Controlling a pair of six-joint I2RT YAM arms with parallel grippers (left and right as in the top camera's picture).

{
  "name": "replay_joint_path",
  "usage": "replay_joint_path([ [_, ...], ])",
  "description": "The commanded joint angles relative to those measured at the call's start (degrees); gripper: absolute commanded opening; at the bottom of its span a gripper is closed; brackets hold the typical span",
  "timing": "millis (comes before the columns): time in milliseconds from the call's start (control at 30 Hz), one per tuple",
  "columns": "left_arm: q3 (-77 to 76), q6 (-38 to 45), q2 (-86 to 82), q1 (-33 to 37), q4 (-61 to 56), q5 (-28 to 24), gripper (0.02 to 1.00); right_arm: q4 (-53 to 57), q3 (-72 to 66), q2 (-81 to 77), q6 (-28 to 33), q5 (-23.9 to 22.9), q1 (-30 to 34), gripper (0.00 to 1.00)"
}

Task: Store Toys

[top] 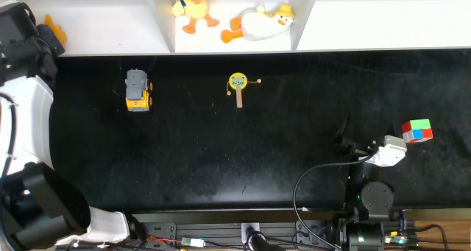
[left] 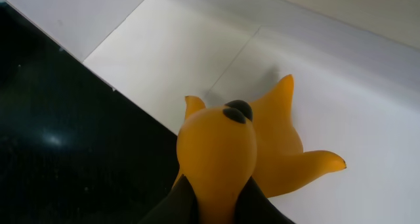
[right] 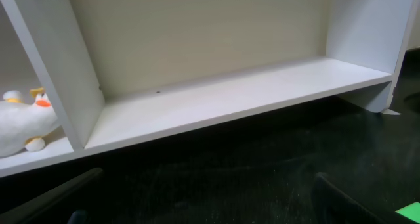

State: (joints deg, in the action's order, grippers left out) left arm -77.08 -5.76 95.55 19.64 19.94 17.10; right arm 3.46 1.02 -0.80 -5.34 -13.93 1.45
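Orange rubbery toy with pointed limbs (top: 53, 32) shows at the top view's upper left, inside the left bay of the white shelf (top: 110, 23), well apart from the yellow toy truck (top: 137, 90) on the black tabletop (top: 221, 155).

In the left wrist view, the left hand (left: 216, 207) pinches the toy's rounded end at bottom centre. Its limbs fan toward the upper right, over the bay's floor and past the tabletop's edge. Whether they touch the floor I cannot tell. Letting go looks like the next move.

In the right wrist view, the right hand (right: 203, 207) is spread, holding nothing.
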Motion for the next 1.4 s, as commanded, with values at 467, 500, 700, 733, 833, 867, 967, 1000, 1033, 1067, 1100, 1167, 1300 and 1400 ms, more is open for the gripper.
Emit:
replay_joint_path([
  [467,-0.6,1.4,-3.9,0.7,0.4,-0.5,0.115,-0.4,-0.7,0.5,0.2,-0.1,0.1,0.993],
  [500,-0.6,1.5,-3.9,0.7,0.3,-0.5,0.115,-0.4,-0.7,0.5,0.2,-0.1,0.1,0.993],
  [700,-0.6,1.4,-1.9,0.7,0.0,-1.0,0.115,-0.4,-0.7,0.5,0.2,-0.1,0.1,0.996],
  [733,-0.6,1.4,-1.5,0.7,-0.3,-1.3,0.115,-0.4,-0.7,0.5,0.2,-0.1,0.1,0.996],
  [833,-0.6,1.4,-0.9,0.7,-1.4,-1.6,0.115,-0.4,-0.7,0.5,0.2,-0.1,0.1,0.996],
  [867,-0.6,1.4,-0.8,0.7,-1.7,-1.7,0.115,-0.4,-0.7,0.5,0.2,-0.1,0.1,0.993],
  [967,-0.6,1.4,-0.3,0.7,-2.3,-2.1,0.115,-0.4,-0.7,0.5,0.2,-0.1,0.1,0.993],
  [1000,-0.6,1.4,0.0,0.7,-2.3,-2.1,0.115,-0.4,-0.7,0.5,0.2,-0.1,0.1,0.996],
  [1033,-0.6,1.4,0.3,0.7,-2.3,-2.4,0.115,-0.4,-0.7,0.5,0.2,-0.1,0.1,0.996],
  [1067,-0.6,1.4,0.5,0.7,-2.3,-2.8,0.115,-0.4,-0.7,0.5,0.2,-0.1,0.1,0.996],
  [1100,-0.6,1.4,0.9,0.7,-2.3,-3.2,0.115,-0.4,-0.7,0.5,0.2,-0.1,0.1,0.996],
  [1167,-0.6,1.3,1.6,0.7,-2.3,-3.2,0.117,-0.4,-0.7,0.5,0.2,-0.1,0.1,0.998],
  [1300,-0.6,1.2,2.9,0.7,-2.9,-4.2,0.117,-0.4,-0.7,0.5,0.2,-0.1,0.1,0.996],
  [1400,-0.6,1.2,3.3,0.7,-3.9,-4.2,0.117,-0.4,-0.7,0.5,0.2,-0.1,0.1,0.993],
])
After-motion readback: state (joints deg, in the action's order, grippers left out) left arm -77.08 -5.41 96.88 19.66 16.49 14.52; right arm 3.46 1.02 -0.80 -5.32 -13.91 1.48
